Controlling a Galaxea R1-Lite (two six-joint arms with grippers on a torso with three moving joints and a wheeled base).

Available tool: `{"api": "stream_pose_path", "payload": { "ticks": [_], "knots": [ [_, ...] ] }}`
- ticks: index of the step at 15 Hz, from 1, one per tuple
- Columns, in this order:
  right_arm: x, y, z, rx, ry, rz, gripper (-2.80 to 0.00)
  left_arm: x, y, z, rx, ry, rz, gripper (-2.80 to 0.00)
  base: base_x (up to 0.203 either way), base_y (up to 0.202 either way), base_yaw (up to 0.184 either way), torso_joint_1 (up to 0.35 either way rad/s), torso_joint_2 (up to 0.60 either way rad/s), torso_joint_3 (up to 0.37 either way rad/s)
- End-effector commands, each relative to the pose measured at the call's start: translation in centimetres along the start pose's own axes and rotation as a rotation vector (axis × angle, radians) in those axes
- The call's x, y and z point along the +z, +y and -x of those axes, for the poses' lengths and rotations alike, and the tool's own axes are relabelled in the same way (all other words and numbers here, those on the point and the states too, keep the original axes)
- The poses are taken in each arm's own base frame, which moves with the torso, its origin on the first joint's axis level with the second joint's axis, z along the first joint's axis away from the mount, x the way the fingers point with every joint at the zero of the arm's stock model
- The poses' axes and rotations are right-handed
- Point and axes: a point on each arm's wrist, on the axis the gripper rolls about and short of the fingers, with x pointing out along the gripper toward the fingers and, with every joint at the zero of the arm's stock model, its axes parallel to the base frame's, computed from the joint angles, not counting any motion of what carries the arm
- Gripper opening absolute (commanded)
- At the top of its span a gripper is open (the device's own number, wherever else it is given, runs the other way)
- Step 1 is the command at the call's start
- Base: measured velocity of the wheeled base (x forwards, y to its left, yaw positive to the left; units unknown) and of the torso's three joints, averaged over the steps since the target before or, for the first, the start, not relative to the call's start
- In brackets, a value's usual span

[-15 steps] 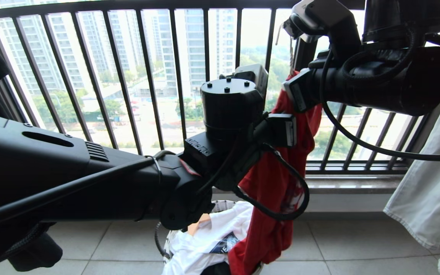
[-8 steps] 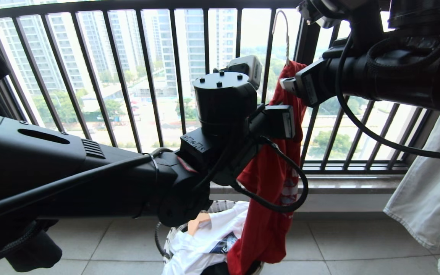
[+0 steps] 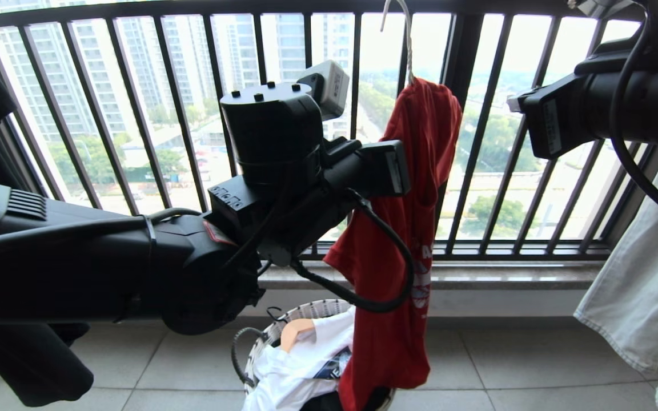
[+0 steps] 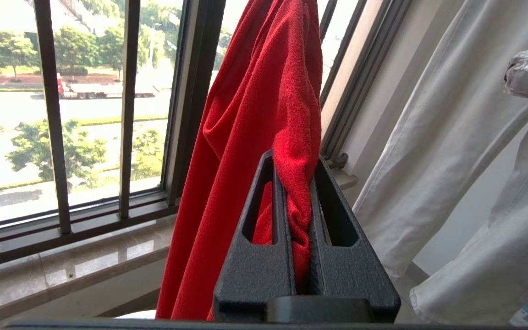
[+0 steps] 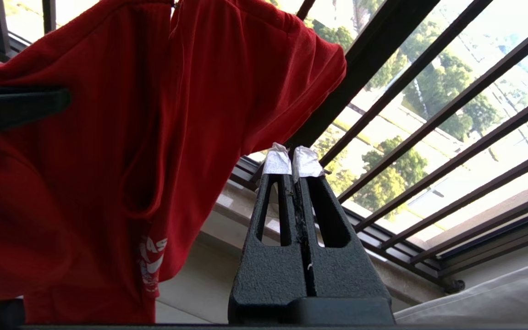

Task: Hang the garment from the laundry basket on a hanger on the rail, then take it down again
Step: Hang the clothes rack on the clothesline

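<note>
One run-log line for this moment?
left pincer: shut on red T-shirt | right pincer: shut, empty | hanger: carries shirt

The tiled floor [image 3: 506, 365] carries the laundry basket [image 3: 283, 324], standing near the foot of the wall under the window railing [image 3: 192, 114]; white clothes [image 3: 300, 371] fill the basket.

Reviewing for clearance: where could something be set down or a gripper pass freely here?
Bare floor tiles lie between the red T-shirt and the pale hanging cloth. The window ledge there is bare too. Crowded: the laundry basket is heaped, and the left gripper clamps the shirt.
</note>
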Motion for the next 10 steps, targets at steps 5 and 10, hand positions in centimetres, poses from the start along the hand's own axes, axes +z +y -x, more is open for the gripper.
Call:
{"api": "stream_pose_path", "payload": {
  "ticks": [5, 10],
  "knots": [
    [-0.2, -1.5, 1.7, -0.01, 0.015, 0.003, -2.8, 1.9, 2.2, 6.6, -0.236, 0.151, 0.107, -2.8, 0.0, 0.0, 0.0, 0.0, 0.0, 0.0],
    [-1.2, -1.9, 3.7, 0.106, 0.12, 0.072, -2.8, 1.9, 3.8, 10.1, -0.323, 0.323, 0.174, -2.8, 0.0, 0.0, 0.0, 0.0, 0.0, 0.0]
  ]
}}
